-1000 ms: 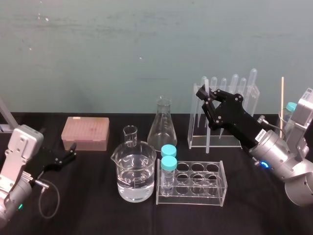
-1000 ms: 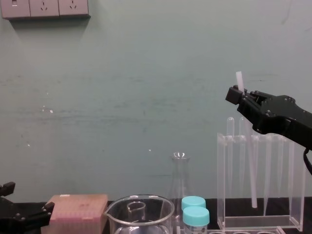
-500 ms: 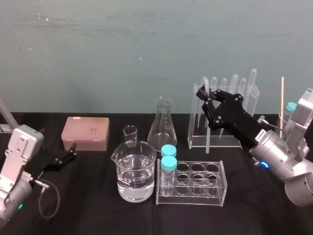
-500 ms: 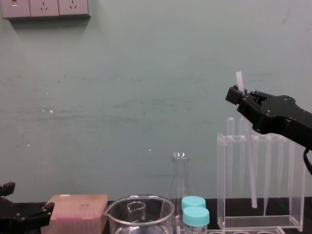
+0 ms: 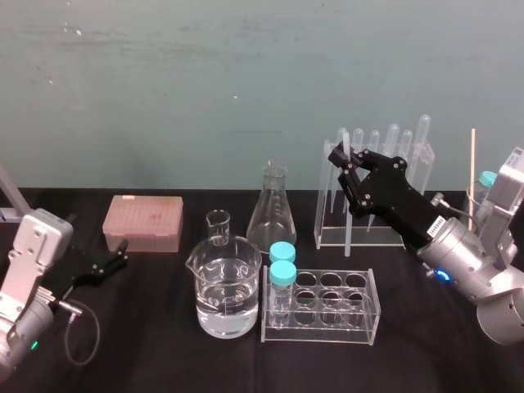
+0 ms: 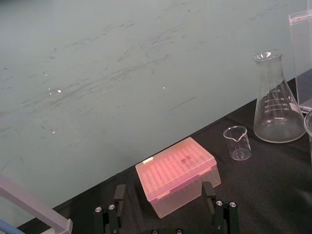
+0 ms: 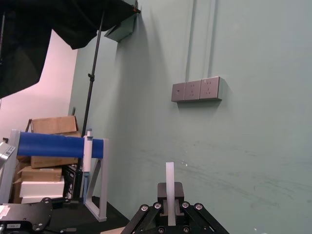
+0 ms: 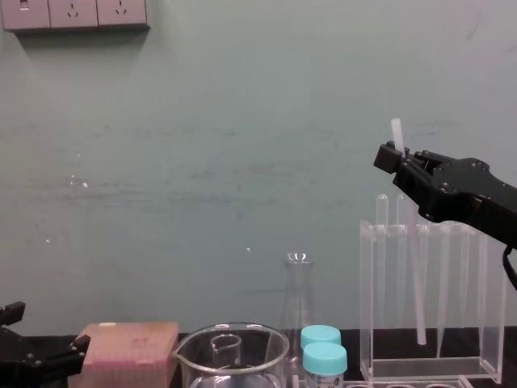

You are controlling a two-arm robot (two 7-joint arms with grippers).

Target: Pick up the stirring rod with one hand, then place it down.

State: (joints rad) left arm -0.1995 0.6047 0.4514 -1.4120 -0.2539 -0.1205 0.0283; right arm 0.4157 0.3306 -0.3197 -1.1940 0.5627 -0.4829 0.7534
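in the head view the black two-jawed right gripper [image 5: 344, 160] is clamped near the top of the long translucent white stirring rod [image 5: 350, 225], which hangs below it in front of the clear acrylic pipette rack [image 5: 368, 240]; the black left gripper [image 5: 115, 260] rests low, well apart, jaws spread. in the right wrist view the rod's flat tip pokes above the jaws. in the chest view the rod runs down beside the clear pipettes [image 8: 443, 283], so a slow, straight vertical lift should clear them.
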